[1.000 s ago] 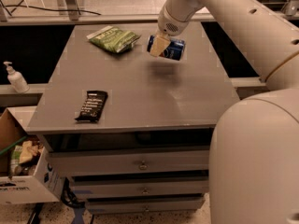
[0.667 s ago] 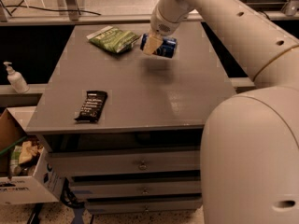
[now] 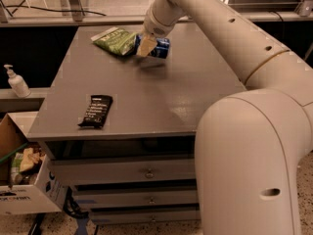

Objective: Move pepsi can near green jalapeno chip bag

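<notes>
The green jalapeno chip bag (image 3: 116,39) lies flat at the far left of the grey table (image 3: 146,97). My gripper (image 3: 149,45) hangs over the far middle of the table, shut on the blue pepsi can (image 3: 159,47), which lies sideways in its fingers. The can is held just above the table, right next to the bag's right edge. A pale finger (image 3: 146,46) covers the can's left part.
A narrow black wrapped bar (image 3: 96,110) lies near the table's front left. My large white arm (image 3: 249,131) fills the right side. A soap dispenser (image 3: 16,81) and a cardboard box (image 3: 22,180) of items stand left of the table. Drawers are under the tabletop.
My gripper has carried the pepsi can leftward across the far table, from well right of the chip bag to right beside it.
</notes>
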Controlling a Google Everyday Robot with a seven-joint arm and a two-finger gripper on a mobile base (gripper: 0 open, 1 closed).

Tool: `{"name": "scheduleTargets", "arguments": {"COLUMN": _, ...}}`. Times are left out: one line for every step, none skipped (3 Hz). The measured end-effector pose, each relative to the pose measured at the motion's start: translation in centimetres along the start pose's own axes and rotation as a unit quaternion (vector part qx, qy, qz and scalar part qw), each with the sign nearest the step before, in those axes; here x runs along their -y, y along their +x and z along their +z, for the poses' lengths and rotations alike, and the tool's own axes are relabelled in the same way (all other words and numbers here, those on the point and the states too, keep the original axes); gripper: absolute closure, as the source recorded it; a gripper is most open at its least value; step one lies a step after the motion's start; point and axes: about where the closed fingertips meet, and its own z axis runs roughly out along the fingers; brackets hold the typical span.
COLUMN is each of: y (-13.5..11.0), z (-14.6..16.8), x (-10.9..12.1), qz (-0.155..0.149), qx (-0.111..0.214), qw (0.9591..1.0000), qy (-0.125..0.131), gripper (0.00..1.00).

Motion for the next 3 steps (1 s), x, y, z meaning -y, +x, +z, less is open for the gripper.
{"name": "scheduleTargets", "arguments": {"y": -1.1, "z": 1.7, "x": -0.3, "qz": -0.035, "qx": 0.002, "qw": 0.9994, "qy": -0.008, "gripper": 1.0}}
{"name": "scheduleTargets", "arguments": {"y": -1.6, "z": 3.2, "x": -0.9, "qz": -0.062, "qx": -0.003, "qw": 0.9978, "qy": -0.021, "gripper": 0.82}}
{"name": "scheduleTargets", "arguments": {"y": -1.7, "z": 4.0, "x": -1.3, "qz": -0.078, "qx": -0.009, "qw": 0.9964, "qy": -0.031, "gripper": 0.59}}
